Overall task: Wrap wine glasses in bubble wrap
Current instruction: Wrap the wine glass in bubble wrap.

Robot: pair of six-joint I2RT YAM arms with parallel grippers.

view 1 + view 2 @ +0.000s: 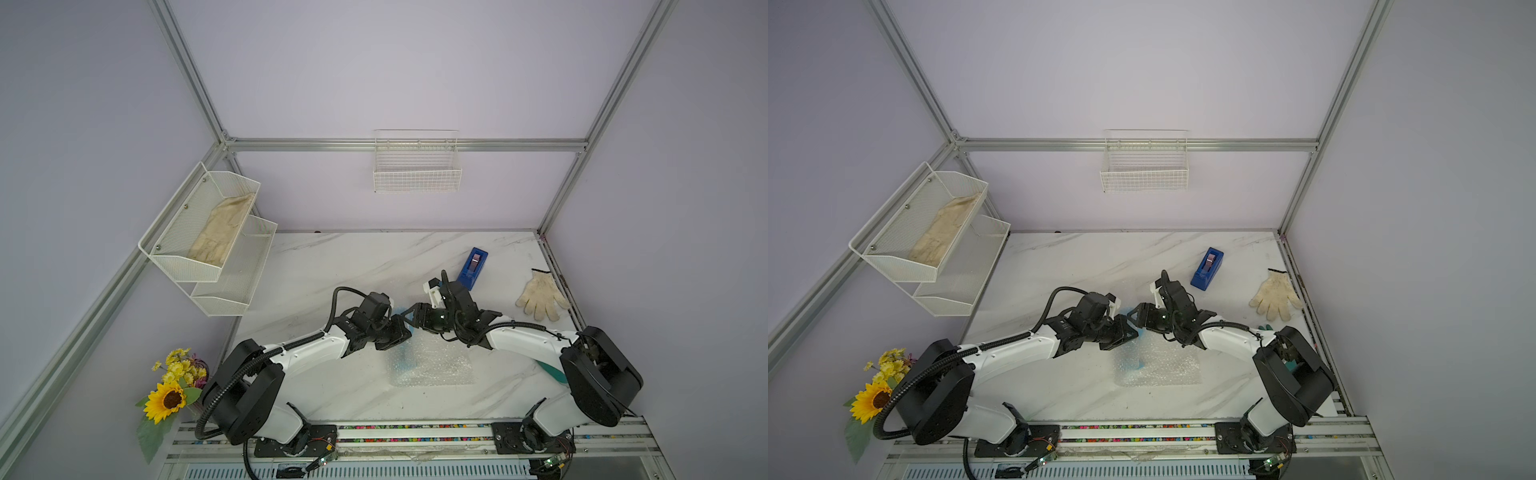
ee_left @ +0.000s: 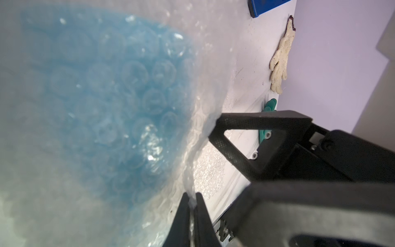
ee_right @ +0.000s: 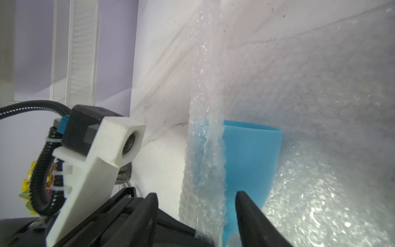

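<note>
Clear bubble wrap (image 1: 436, 365), one sheet, is lying on the marble surface (image 1: 332, 270) in both top views. Its left part is rising around the one sky-blue goblet (image 1: 406, 360), which is showing only as a blue tint through the plastic. Two grippers are meeting above it, the left gripper (image 1: 406, 329) and the right gripper (image 1: 412, 314), tips nearly touching. One dark blue tape dispenser (image 1: 472, 268) is standing just behind them. Two gloves are showing. One cream glove (image 1: 541, 296) is lying flat near the surface's right edge, and one teal glove (image 1: 552, 371) is peeking from under the right arm. A beige cloth is lying in the upper tier of the two-tier mesh rack (image 1: 178, 222). One wire basket (image 1: 417, 180) is hanging on the back wall, and one artificial bouquet (image 1: 168, 397) is standing at the left.

In the left wrist view, the left gripper is clamping fully together on the wrap's edge. The goblet is blurring blue behind the bubbles.

In the right wrist view, the right gripper's fingers (image 3: 242, 205) are standing apart, straddling the wrap's raised fold without gripping it. The goblet's bowl is showing bare just beyond.
</note>
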